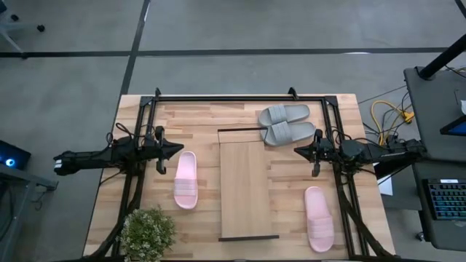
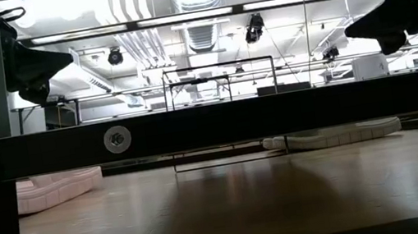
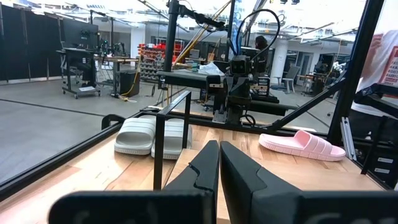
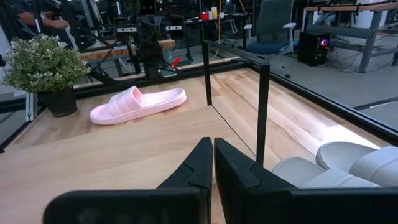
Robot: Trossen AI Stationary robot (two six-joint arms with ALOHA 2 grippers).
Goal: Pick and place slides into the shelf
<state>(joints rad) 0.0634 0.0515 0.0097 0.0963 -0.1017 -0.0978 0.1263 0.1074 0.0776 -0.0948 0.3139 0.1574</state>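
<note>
The shelf point(image 1: 247, 182) is a long light-wood board in the middle of the table, with thin black wire frames at its ends point(image 3: 171, 124) point(image 4: 261, 106). The grey pair point(image 1: 287, 124) point(image 3: 152, 135) point(image 4: 348, 165) lies flat on its soles by the shelf's far right corner. One pink slide point(image 1: 186, 180) point(image 4: 138, 104) lies left of the shelf. The other point(image 1: 319, 218) point(image 3: 303, 144) lies right of it, near the table's near edge. My left gripper point(image 1: 178, 148) point(image 3: 219, 168) hovers shut left of the shelf. My right gripper point(image 1: 297, 150) point(image 4: 213, 163) hovers shut right of it, beside the grey pair.
A potted plant point(image 1: 148, 233) point(image 4: 43, 68) stands at the table's near left corner. A black frame point(image 1: 240, 97) runs around the tabletop's edges. A black bar point(image 2: 226, 120) crosses the low view. A desk with a keyboard point(image 1: 444, 207) stands off the table's right side.
</note>
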